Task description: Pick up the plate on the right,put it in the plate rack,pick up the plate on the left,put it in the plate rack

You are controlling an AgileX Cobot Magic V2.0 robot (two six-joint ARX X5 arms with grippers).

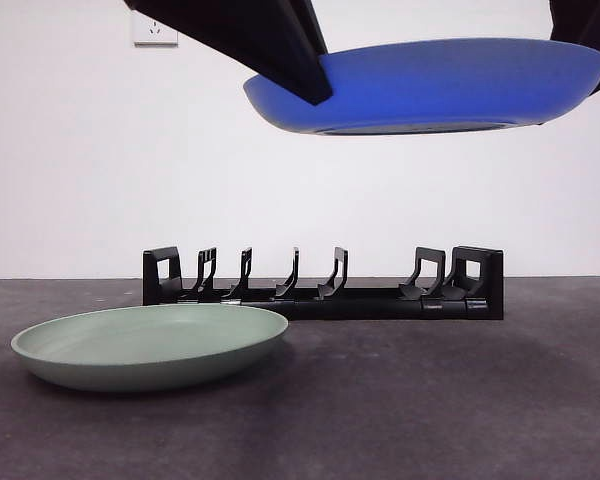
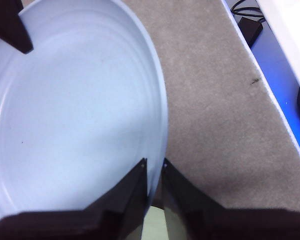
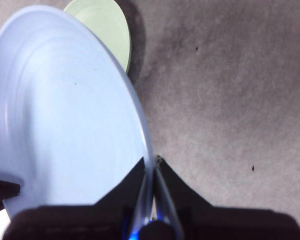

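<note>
Both the left gripper [image 2: 154, 167] and right gripper [image 3: 151, 165] are pinching opposite rims of the blue plate [image 1: 430, 85], hovering level high above the plate rack [image 1: 325, 285], green plate [image 1: 150, 345] lying near the table's [image 1: 460, 400] front-left edge

Blue plate [image 3: 65, 125] rim partly hidden; both arms mostly out of frame

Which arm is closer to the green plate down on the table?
Left. The left gripper clamps the blue plate's rim almost above the green plate; the right gripper clamps the opposite rim, farther off.
</note>
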